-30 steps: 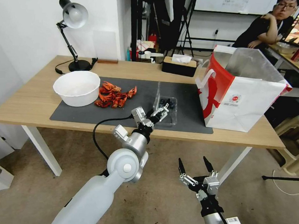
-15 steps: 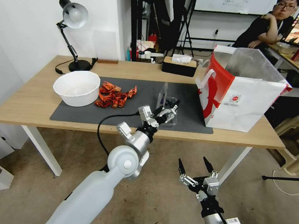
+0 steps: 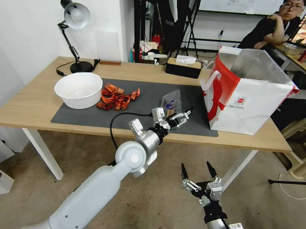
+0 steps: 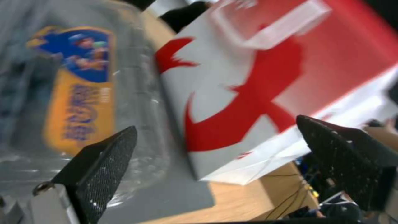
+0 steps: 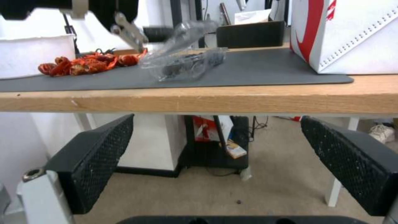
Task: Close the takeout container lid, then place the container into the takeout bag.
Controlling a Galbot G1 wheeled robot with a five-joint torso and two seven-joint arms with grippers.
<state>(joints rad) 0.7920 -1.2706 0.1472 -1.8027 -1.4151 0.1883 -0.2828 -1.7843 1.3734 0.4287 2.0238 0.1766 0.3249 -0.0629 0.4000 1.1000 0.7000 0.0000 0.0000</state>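
Left arm stretched forward, left gripper (image 3: pixel 179 115) fingers spread. Right gripper (image 3: pixel 197 170) low, pointing up, fingers spread, idle.

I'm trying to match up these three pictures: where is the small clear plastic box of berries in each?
Head view: clear plastic berry box mid-mat, lid half raised.
Left wrist view: stickered lid close up.
Right wrist view: box on the mat.
Shared landmark: red-and-white paper bag beside it.

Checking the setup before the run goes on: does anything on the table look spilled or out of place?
Red crayfish lie loose on the dark mat beside the white bowl, not in it. The takeout container has its lid half raised, not shut.
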